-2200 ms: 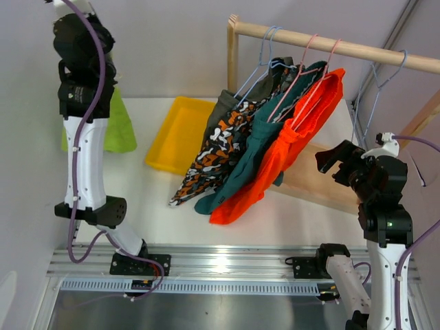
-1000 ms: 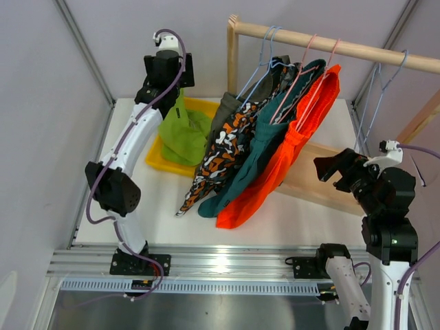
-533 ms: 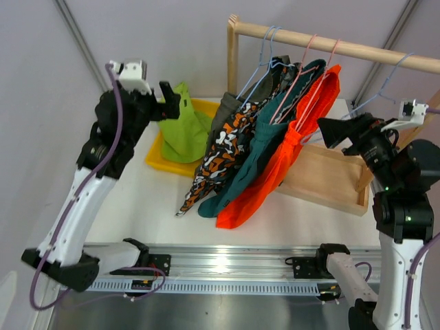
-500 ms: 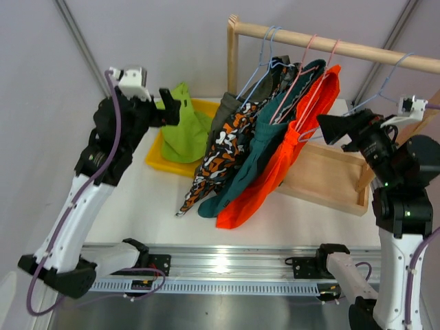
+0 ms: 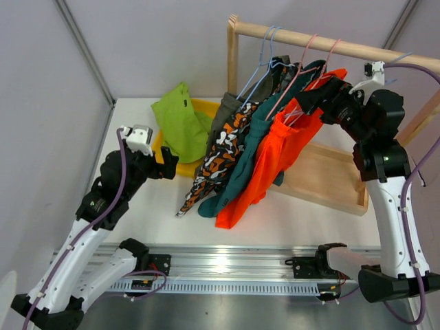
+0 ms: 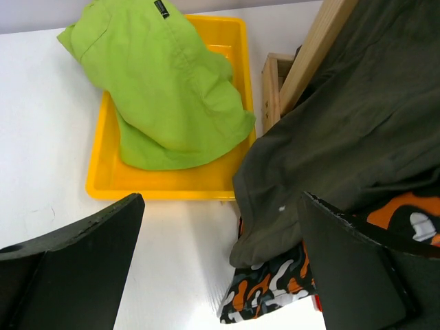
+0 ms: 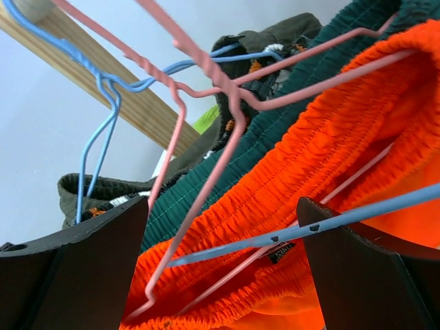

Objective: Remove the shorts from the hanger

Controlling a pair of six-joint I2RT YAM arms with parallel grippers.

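Four pairs of shorts hang on wire hangers from a wooden rail [image 5: 330, 45]: olive-grey [image 5: 223, 110], camouflage print [image 5: 220, 155], dark teal [image 5: 251, 148] and orange-red [image 5: 275, 165]. A lime green pair [image 5: 179, 120] lies over the yellow tray [image 5: 157, 148]. My right gripper [image 5: 313, 96] is open at the orange-red waistband [image 7: 309, 158]. A pink hanger [image 7: 206, 179] and a blue hanger wire [image 7: 275, 237] cross between its fingers; the gripper's midpoint [image 7: 223, 275] lies on the orange fabric. My left gripper [image 5: 168, 161] hangs open and empty over the table near the tray [image 6: 165, 184], beside the olive-grey hem [image 6: 344, 151].
A shallow wooden crate [image 5: 330, 179] lies under the rail on the right. The rail's upright post [image 5: 232, 55] stands to the right of the tray. The camouflage hem [image 6: 275, 289] hangs down to the white table. Grey walls close in on the left and at the back.
My left arm let go of the lime green shorts over the tray and drew back low towards the front. My right arm rose and swung left to the orange-red waistband.
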